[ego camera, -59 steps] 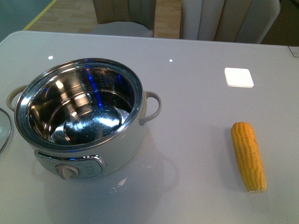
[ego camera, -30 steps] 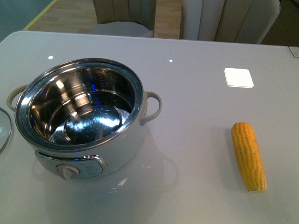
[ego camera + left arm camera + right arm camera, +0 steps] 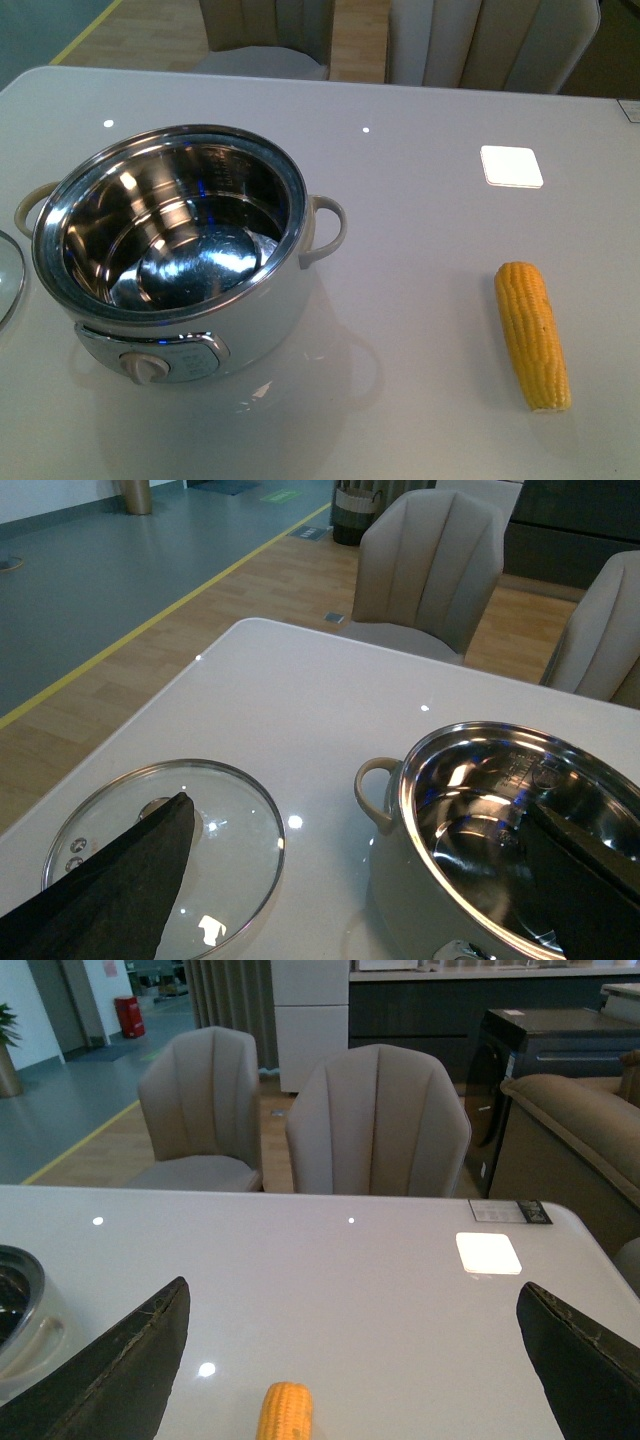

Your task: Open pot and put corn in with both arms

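So the round white electric pot with the shiny steel inside is open. Its steel-rimmed glass lid lies flat on the glossy white surface just beside the pot, on the robot's left. The husked yellow corn cob lies well apart from the pot, over on the right, nothing touching it.

Left pincer is spread wide and empty, and in its wrist view one finger shows in front of the lid and the other in front of the pot. Right pincer is also wide and empty, with the cob's end just ahead of it.

What I'd worry about:
- The cob is round and tapered, and those fingers are flat, so an off-centre pinch could roll it or let it slip.
- It looks clearly shorter than the pot is wide, so brought in level it should fit inside the rim.
- The lid sits near the surface's edge, so a careless left arm could nudge it off.

Nothing blocks the way between cob and pot. There's a small white square pad further back and beige upholstered chairs beyond the surface.
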